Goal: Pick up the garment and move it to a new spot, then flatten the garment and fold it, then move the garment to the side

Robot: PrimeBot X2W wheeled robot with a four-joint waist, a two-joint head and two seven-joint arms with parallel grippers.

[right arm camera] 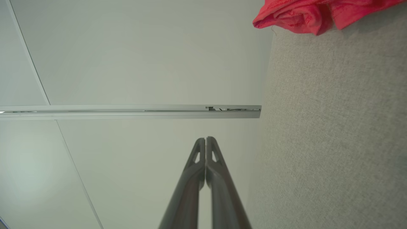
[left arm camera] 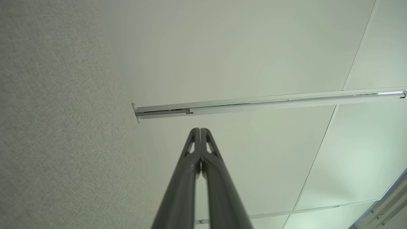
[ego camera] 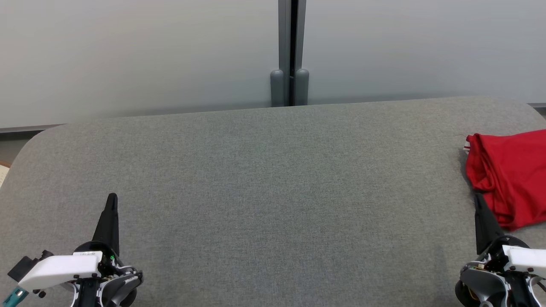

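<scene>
Well over at the right edge of the grey woven-fabric surface with rounded corners lies the crumpled red cloth garment, bunched in soft folds and running out of the head view on its right side. A small white patch shows at its far left corner. It rests flat on the fabric and nothing grips it.

The right claw sits at the near right, its two long dark fingers pressed together into a single point that aims toward the far wall. In the head view that point shows just beside the garment's near left edge. The right wrist view shows the same clenched right claw empty, with the red cloth garment set apart from its tips, off to one side on the grey surface.

The left claw is at the near left, well apart from the garment, with most of the surface between them. Its fingers are likewise clenched tip to tip and point away toward the far wall; the left wrist view confirms the left claw grasps nothing.

Beyond the far edge stand pale wall panels, joined by a grey vertical post.
</scene>
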